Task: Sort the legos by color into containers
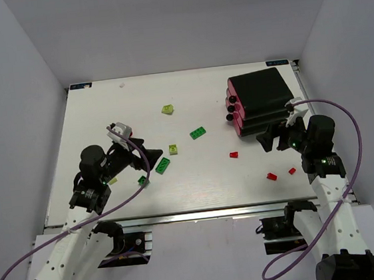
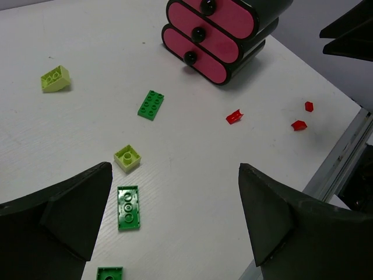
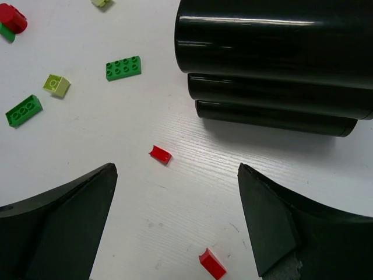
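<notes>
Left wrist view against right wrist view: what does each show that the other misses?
Only left wrist: the containers' magenta fronts and knobs, plus a third red piece. Only right wrist: the containers' glossy black shells seen side-on. Both: green bricks, lime bricks and two red pieces.

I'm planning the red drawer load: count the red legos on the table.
3. The first red lego lies near the containers; the second red lego and third red lego sit together, farther toward the front right. Others may be hidden from view.
</notes>
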`<state>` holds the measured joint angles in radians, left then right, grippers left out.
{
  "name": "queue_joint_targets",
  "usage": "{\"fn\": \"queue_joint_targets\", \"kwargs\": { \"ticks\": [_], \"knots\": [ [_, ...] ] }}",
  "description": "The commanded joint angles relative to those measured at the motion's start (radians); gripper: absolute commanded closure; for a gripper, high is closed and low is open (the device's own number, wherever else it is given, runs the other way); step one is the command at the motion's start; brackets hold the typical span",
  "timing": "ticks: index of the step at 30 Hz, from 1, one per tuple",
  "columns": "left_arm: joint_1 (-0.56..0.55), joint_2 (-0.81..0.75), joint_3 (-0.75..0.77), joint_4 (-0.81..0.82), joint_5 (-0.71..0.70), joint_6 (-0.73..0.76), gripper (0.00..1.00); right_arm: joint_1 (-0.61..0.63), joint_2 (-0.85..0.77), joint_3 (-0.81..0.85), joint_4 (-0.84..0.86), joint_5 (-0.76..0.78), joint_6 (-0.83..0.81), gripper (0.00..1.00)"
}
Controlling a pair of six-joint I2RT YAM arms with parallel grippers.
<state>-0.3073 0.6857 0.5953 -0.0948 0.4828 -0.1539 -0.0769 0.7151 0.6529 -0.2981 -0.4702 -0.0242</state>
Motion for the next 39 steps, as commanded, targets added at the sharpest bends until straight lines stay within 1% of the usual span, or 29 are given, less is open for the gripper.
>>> {"fn": "queue_joint_targets", "kwargs": {
  "ticks": [1, 4, 8, 10, 11, 12, 13, 14, 15, 16, 17, 18, 19, 20, 21, 22, 24, 25, 26, 28, 29, 30, 31, 32, 33, 34, 37, 38, 39],
  "knots": [
    [0.005, 0.001, -0.009, 0.029, 0.052, -0.013, 0.02, -0.004, -0.003, 0.044, -0.009, -0.005, 0.009, 0.11],
    [0.005, 0.020, -0.012, 0.056, 0.071, -0.033, 0.02, -0.001, -0.017, 0.030, -0.013, -0.028, -0.026, 0.11],
    [0.005, 0.077, -0.008, 0.119, 0.099, -0.071, 0.02, -0.003, -0.045, 0.007, -0.029, -0.137, -0.129, 0.11],
    [0.005, 0.135, 0.000, 0.148, 0.105, -0.113, 0.02, -0.001, -0.072, -0.019, -0.036, -0.168, -0.183, 0.11],
    [0.005, 0.164, 0.004, 0.189, 0.114, -0.136, 0.08, -0.003, -0.081, -0.038, -0.035, -0.203, -0.215, 0.11],
    [0.005, 0.239, 0.039, 0.202, 0.134, -0.177, 0.16, -0.003, -0.104, -0.073, -0.021, -0.211, -0.259, 0.11],
    [-0.007, 0.283, 0.067, 0.210, 0.143, -0.193, 0.27, -0.003, -0.112, -0.081, -0.019, -0.215, -0.272, 0.11],
    [-0.007, 0.379, 0.136, 0.220, 0.151, -0.232, 0.53, -0.001, -0.118, -0.081, -0.021, -0.200, -0.269, 0.11],
    [-0.024, 0.429, 0.136, 0.227, 0.151, -0.255, 0.64, -0.004, -0.118, -0.079, -0.019, -0.185, -0.255, 0.11],
    [-0.050, 0.475, 0.211, 0.233, 0.143, -0.277, 0.73, -0.007, -0.117, -0.088, -0.001, -0.171, -0.238, 0.11],
    [-0.065, 0.523, 0.248, 0.242, 0.131, -0.314, 0.78, -0.008, -0.117, -0.094, 0.008, -0.150, -0.227, 0.11],
    [-0.081, 0.567, 0.283, 0.250, 0.113, -0.335, 0.77, -0.009, -0.115, -0.098, 0.008, -0.136, -0.227, 0.11],
    [-0.114, 0.657, 0.360, 0.254, 0.074, -0.352, 0.71, -0.015, -0.114, -0.105, 0.017, -0.125, -0.227, 0.11],
    [-0.134, 0.705, 0.404, 0.250, 0.053, -0.377, 0.61, -0.015, -0.108, -0.108, 0.014, -0.105, -0.232, 0.11],
    [-0.153, 0.753, 0.455, 0.239, 0.034, -0.387, 0.42, -0.014, -0.105, -0.105, 0.011, -0.096, -0.237, 0.11],
    [-0.171, 0.852, 0.553, 0.227, 0.004, -0.395, 0.36, -0.014, -0.097, -0.099, 0.010, -0.094, -0.246, 0.11],
    [-0.226, 0.954, 0.648, 0.179, -0.024, -0.429, 0.27, -0.015, -0.080, -0.090, 0.001, -0.068, -0.249, 0.11],
    [-0.242, 0.997, 0.694, 0.170, -0.036, -0.449, 0.23, -0.012, -0.074, -0.085, -0.006, -0.061, -0.255, 0.11],
    [-0.263, 1.079, 0.765, 0.167, -0.056, -0.501, 0.22, -0.012, -0.056, -0.070, -0.021, -0.059, -0.279, 0.11],
    [-0.276, 1.141, 0.819, 0.175, -0.087, -0.558, 0.21, -0.008, -0.040, -0.052, -0.033, -0.053, -0.279, 0.11],
    [-0.276, 1.188, 0.851, 0.200, -0.114, -0.616, 0.21, -0.008, -0.025, -0.038, -0.045, -0.073, -0.298, 0.11],
    [-0.285, 1.209, 0.863, 0.219, -0.128, -0.642, 0.21, -0.006, -0.022, -0.001, -0.077, -0.055, -0.281, 0.11],
    [-0.285, 1.230, 0.876, 0.259, -0.136, -0.670, 0.20, -0.012, -0.023, 0.002, -0.075, -0.068, -0.249, 0.14],
    [-0.295, 1.251, 0.888, 0.273, -0.138, -0.720, 0.19, -0.012, -0.028, 0.002, -0.073, -0.082, -0.247, 0.30],
    [-0.296, 1.293, 0.920, 0.283, -0.141, -0.745, 0.19, -0.009, -0.032, -0.001, -0.064, -0.096, -0.232, 0.60],
    [-0.306, 1.313, 0.935, 0.293, -0.144, -0.763, 0.18, -0.014, -0.037, -0.001, -0.055, -0.088, -0.211, 1.00],
    [-0.316, 1.377, 0.994, 0.313, -0.165, -0.820, 0.18, -0.011, -0.042, -0.010, -0.041, -0.087, -0.189, 1.00],
    [-0.325, 1.387, 1.003, 0.323, -0.171, -0.837, 0.18, -0.011, -0.031, -0.006, -0.045, -0.093, -0.189, 0.92],
    [-0.325, 1.408, 1.014, 0.332, -0.180, -0.846, 0.18, -0.012, -0.028, 0.002, -0.053, -0.096, -0.192, 0.79]
  ]
}}
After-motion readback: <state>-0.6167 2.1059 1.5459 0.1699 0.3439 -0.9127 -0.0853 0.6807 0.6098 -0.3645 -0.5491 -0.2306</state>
